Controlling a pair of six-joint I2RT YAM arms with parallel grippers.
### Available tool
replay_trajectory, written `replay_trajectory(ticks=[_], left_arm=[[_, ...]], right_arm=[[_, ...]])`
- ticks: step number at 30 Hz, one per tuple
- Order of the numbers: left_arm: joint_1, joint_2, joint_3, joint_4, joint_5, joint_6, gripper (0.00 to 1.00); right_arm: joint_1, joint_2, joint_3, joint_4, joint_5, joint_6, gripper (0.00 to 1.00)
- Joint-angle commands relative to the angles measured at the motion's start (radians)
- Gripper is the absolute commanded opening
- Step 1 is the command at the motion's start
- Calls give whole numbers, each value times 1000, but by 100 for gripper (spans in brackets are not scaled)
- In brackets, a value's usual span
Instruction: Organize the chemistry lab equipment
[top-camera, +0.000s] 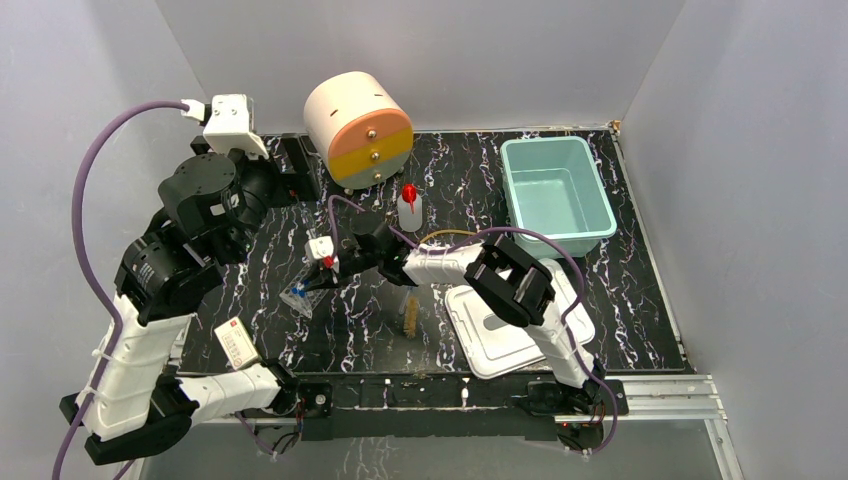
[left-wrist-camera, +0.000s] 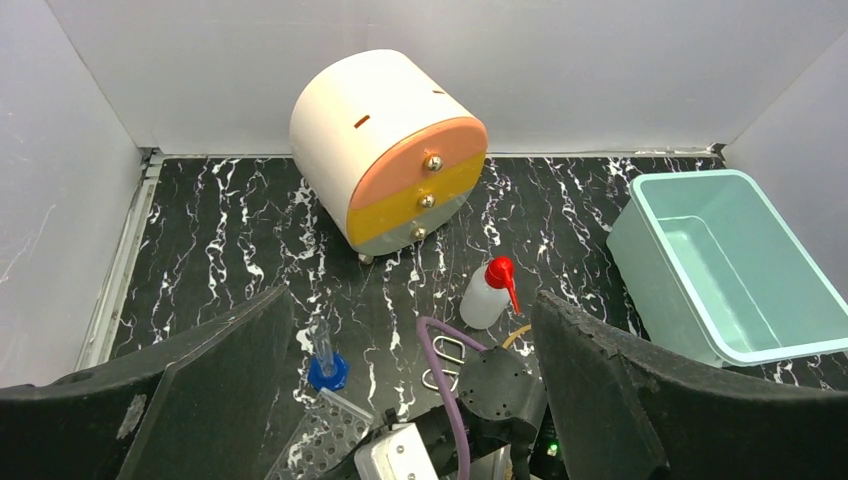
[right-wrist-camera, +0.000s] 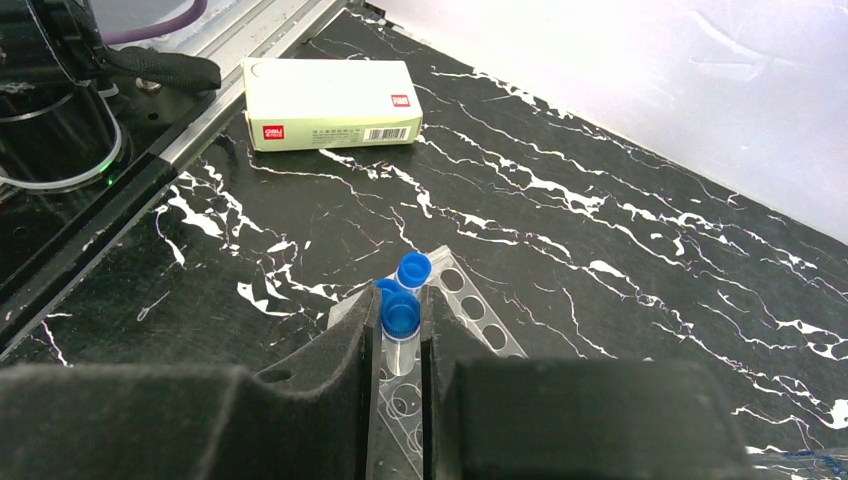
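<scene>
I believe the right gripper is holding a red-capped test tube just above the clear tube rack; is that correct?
Not quite: the cap is blue, not red. The right wrist view shows the right gripper closed on a blue-capped test tube above the clear tube rack.

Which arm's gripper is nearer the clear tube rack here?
Right. The right gripper is directly over the clear tube rack, jaws shut on a blue-capped test tube; the left gripper is open, held high and apart from it.
</scene>
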Motion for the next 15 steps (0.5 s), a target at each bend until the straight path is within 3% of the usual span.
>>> replay_trajectory(ticks=[1, 15], left_arm=[[2, -14, 30, 5, -25, 19, 88], [0, -21, 24, 4, -37, 24, 88]], right_arm=[[-3, 16, 51, -1, 1, -40, 16], [-3, 41, 80, -76, -22, -40, 17]])
